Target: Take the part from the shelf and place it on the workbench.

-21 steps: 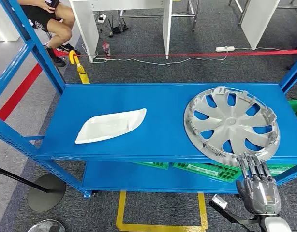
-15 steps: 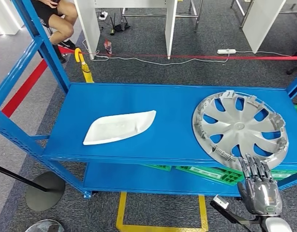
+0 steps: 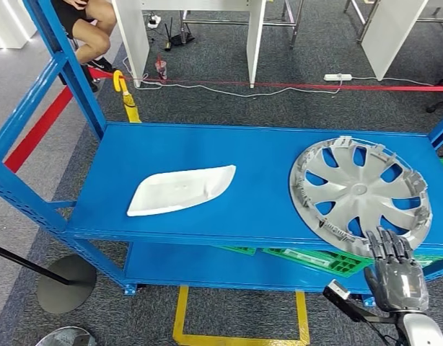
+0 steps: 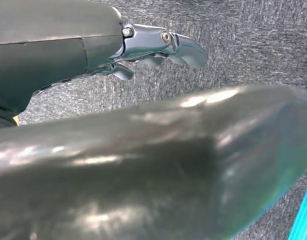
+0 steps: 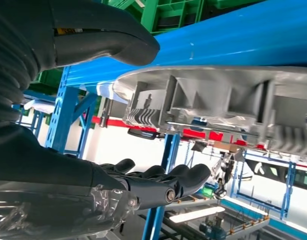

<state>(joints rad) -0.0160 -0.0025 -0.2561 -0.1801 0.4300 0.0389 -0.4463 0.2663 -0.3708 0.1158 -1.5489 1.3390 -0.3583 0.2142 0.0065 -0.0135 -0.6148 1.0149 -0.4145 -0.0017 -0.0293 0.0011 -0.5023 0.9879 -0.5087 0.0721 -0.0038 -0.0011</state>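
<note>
1. Fingers of the right hand are stretched out straight and apart just under the near rim of the wheel cover; nothing is held, and whether the rim is touched cannot be told.
2. Left hand is seen over grey floor with fingers slightly bent and nothing in it; much of it is hidden by a blurry thumb.
3. Wheel cover is laid flat at the right of the blue shelf, its near rim past the edge.
4. White part is laid flat to the left, its long side across the shelf, its point to the right.
5. Person far back is cut off.
</note>
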